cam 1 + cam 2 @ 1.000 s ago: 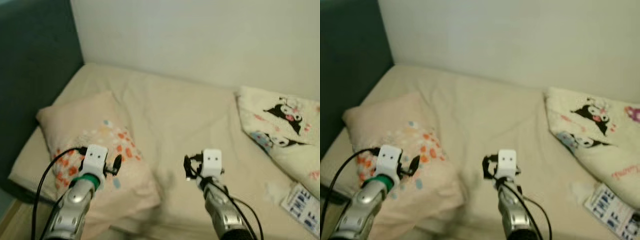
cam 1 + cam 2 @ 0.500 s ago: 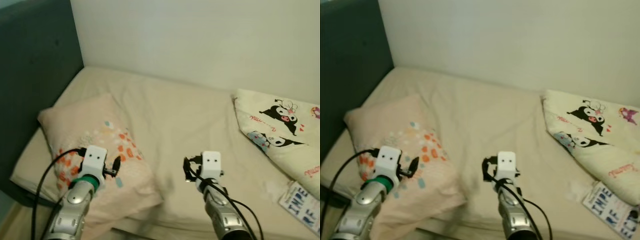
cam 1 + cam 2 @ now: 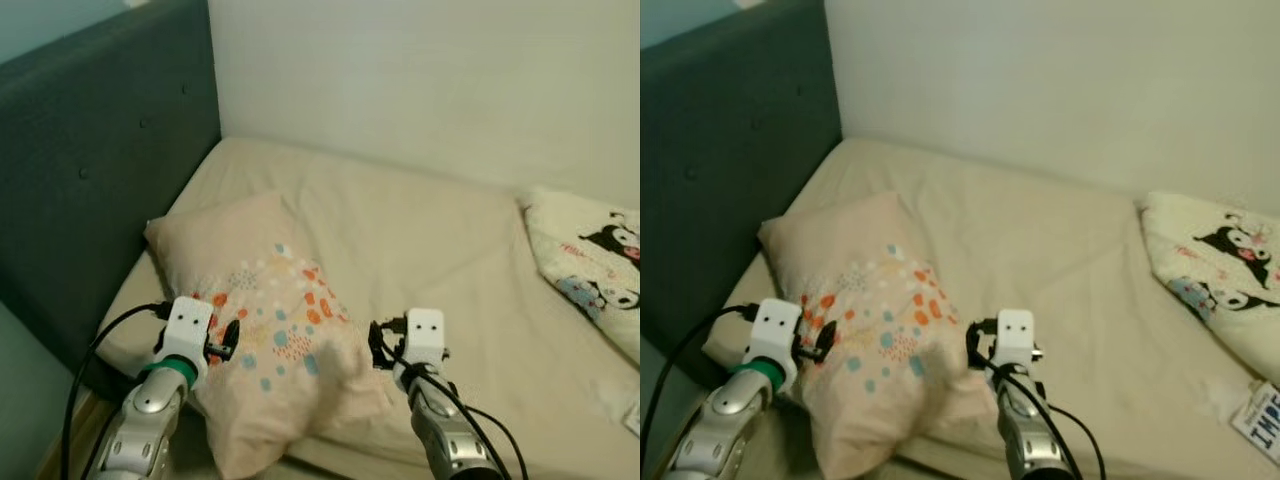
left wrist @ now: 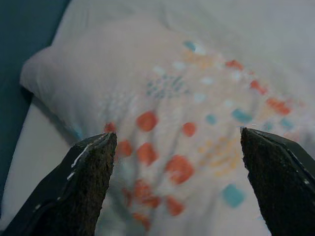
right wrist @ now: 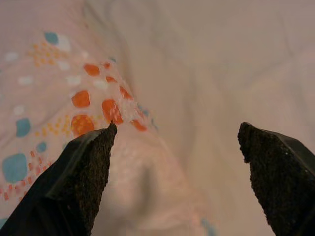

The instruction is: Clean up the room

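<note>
I'm looking at the bed (image 3: 420, 230), covered in a beige sheet. A dotted pink pillow (image 3: 270, 320) lies on it at 8 o'clock, and a cartoon-print blanket (image 3: 595, 265) rests at 3 o'clock by the wall

A pale pink pillow (image 3: 270, 330) is seen in the lower left of the head views, lying on a bed covered by a beige sheet (image 3: 440, 240). The pillow is printed with scattered orange, teal and white spots, clustered toward its middle and lower half. It is set at a slant, one corner pointing to the upper left near the dark teal headboard (image 3: 90, 190), its lower end reaching the bottom edge of the frame and overhanging the bed's near edge. At the right edge of the frame a folded cream blanket (image 3: 590, 265) printed with black-and-white cartoon characters is laid on the sheet, well apart from the pillow.
</note>
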Available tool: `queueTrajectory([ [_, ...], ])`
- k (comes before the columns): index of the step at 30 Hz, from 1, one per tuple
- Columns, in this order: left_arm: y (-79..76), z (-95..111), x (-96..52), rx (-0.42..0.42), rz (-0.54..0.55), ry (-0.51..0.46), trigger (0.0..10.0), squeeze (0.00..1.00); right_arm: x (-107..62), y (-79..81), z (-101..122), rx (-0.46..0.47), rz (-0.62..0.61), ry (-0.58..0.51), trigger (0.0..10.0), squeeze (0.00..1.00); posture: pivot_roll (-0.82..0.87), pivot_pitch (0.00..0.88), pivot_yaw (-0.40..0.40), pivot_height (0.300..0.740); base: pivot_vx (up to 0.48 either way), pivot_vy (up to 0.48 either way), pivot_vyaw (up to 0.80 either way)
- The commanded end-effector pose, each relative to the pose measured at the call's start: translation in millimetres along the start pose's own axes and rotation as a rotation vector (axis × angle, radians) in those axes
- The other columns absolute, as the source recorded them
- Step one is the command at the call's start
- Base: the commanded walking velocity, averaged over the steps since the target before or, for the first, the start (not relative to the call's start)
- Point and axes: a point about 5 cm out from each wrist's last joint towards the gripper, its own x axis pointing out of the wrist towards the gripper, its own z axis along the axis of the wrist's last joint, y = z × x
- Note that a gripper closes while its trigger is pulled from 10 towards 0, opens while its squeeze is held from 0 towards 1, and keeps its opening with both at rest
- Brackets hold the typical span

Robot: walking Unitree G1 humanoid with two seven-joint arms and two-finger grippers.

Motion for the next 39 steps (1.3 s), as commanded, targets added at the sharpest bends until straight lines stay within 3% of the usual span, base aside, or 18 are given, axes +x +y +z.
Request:
queueTrajectory([
  [1,0.5,-1,-1.2,0.032,-0.004,0.013,10.0,0.00,-1.3,1.0,-3,0.014,-0.002,0.015,10.0,0.00,0.14,0.000,-0.023,0.740,0.000,0.000,0.00],
  [20,1.6,-3,-3.3,0.015,-0.023,0.037,10.0,0.00,-4.4,0.6,-6,0.032,-0.018,0.022,10.0,0.00,0.14,0.000,-0.016,0.740,0.000,-0.422,0.00],
  [30,-9.9,1,-0.7,0.102,-0.066,0.002,10.0,0.00,-4.3,-2.2,-1,0.028,-0.032,-0.008,10.0,0.00,0.13,0.000,-0.008,0.740,0.000,-0.093,0.00],
  [38,-16.3,15,13.6,0.060,-0.074,-0.049,10.0,0.00,-6.4,-24.8,6,-0.004,-0.145,-0.059,10.0,0.00,0.10,0.000,0.013,0.740,0.000,0.000,0.00],
  [39,-18.6,15,15.8,0.060,-0.085,-0.047,10.0,0.00,-8.6,-29.6,7,-0.011,-0.173,-0.071,10.0,0.00,0.06,0.000,0.044,0.740,0.000,0.000,0.00],
])
